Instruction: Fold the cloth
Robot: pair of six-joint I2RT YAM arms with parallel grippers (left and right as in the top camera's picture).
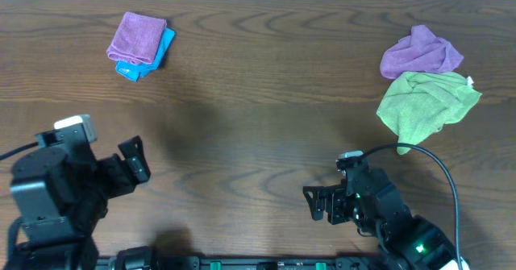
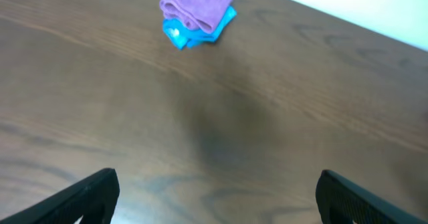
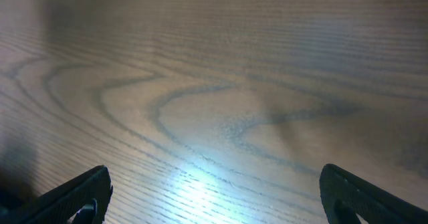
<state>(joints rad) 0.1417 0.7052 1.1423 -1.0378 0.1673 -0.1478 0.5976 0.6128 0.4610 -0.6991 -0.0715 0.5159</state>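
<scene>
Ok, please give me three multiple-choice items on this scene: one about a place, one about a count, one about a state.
1. The folded pink-mauve cloth lies: A on a blue cloth; B on a plate; C in a gripper.
2. Cloths on the table: A two; B four; C six.
3. Both grippers are: A open, empty; B shut on a cloth; C shut, empty.
Answers: 1 A, blue shows under it; 2 B, a violet cloth and a green cloth lie crumpled besides that pair; 3 A, left gripper and right gripper stand wide, nothing between.
</scene>
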